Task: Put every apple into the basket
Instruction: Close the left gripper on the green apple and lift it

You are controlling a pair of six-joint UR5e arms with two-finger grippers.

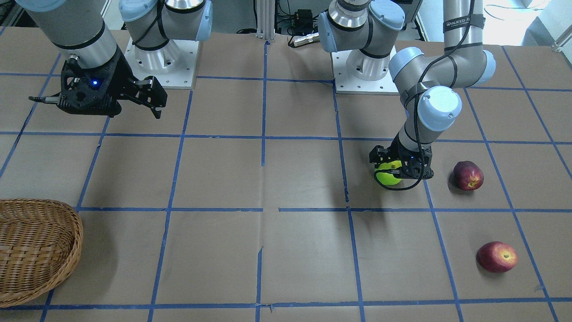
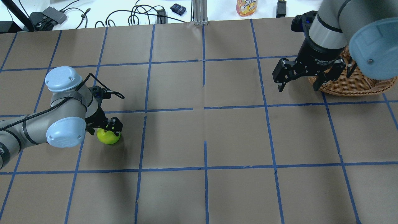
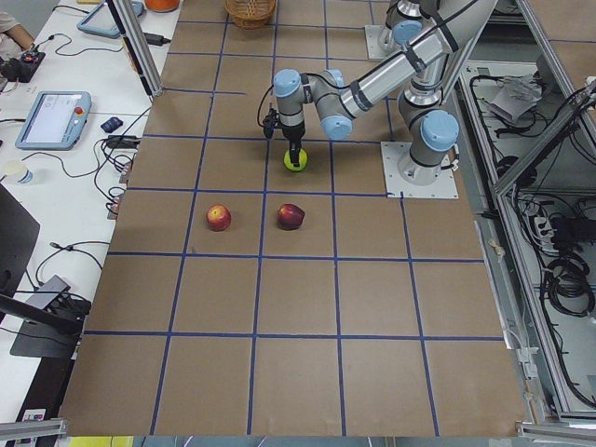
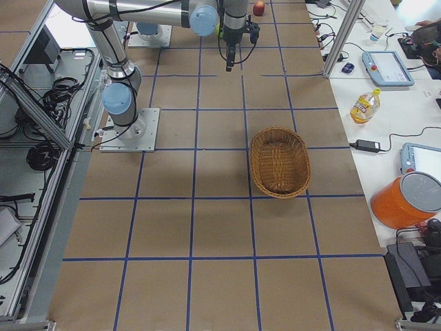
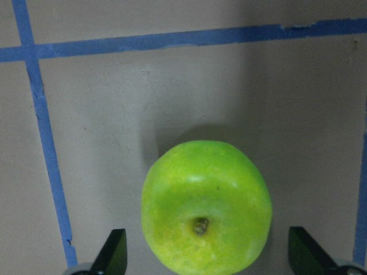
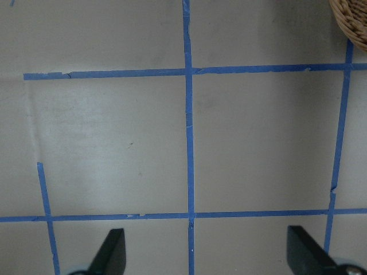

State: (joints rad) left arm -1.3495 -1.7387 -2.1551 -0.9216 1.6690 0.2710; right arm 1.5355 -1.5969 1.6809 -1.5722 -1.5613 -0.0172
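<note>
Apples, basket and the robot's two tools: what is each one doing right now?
Green apple: on the table, stem up, between the left tool's fingers, not squeezed.
Dark red apple: on the table, untouched.
Red and yellow apple: on the table, untouched.
Basket: upright, empty.
Left tool: open, around the green apple.
Right tool: open, holding nothing.

Brown-papered table (image 2: pixel 236 137) and the benches around it

Blue tape lines (image 2: pixel 265 105) grid the paper; beyond the far edge lie black cables (image 2: pixel 134 20) and an orange drink bottle (image 2: pixel 247 6); a side bench holds a grey screen pendant (image 3: pixel 51 118); an orange tub (image 4: pixel 389 207) stands by another pendant.
</note>
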